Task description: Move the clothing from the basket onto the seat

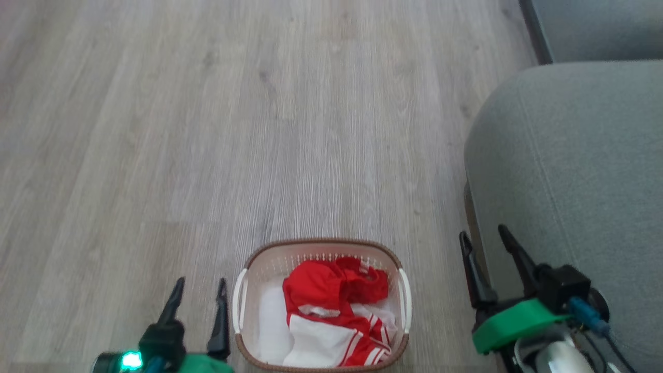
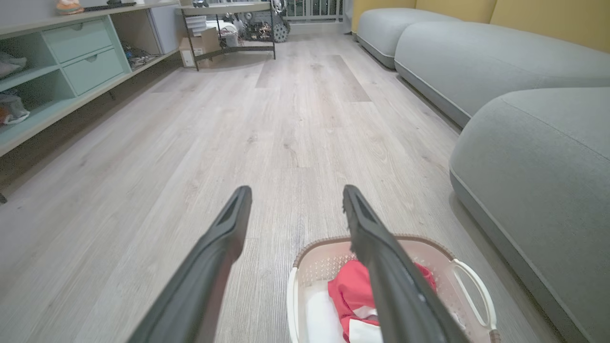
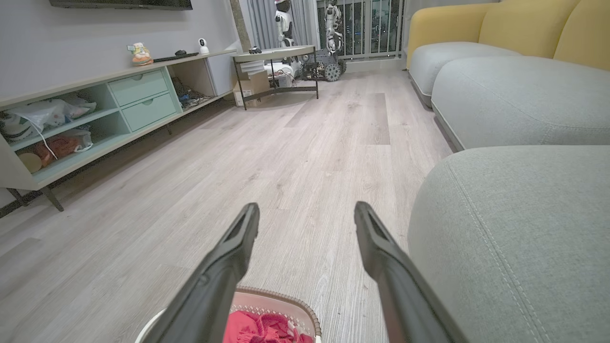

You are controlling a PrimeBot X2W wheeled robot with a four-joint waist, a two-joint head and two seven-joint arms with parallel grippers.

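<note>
Head view is showing soft, probably light clothing (image 1: 331, 288) bunching in the basket (image 1: 321, 242), best pinched at its raised red fold, with left gripper (image 1: 201, 282) and right gripper (image 1: 481, 233) fingers standing spread, empty.

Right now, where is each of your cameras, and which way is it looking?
Head view: on my head, looking forward and down at the laundry basket of red clothing on the floor; left fingers and right fingers show, open.
Left wrist view: on my left wrist, looking along the left fingers across the floor.
Right wrist view: on my right wrist, looking along the right fingers toward the shelves.
Shared: every view shows the laundry basket and the grey-green sofa seat.
</note>
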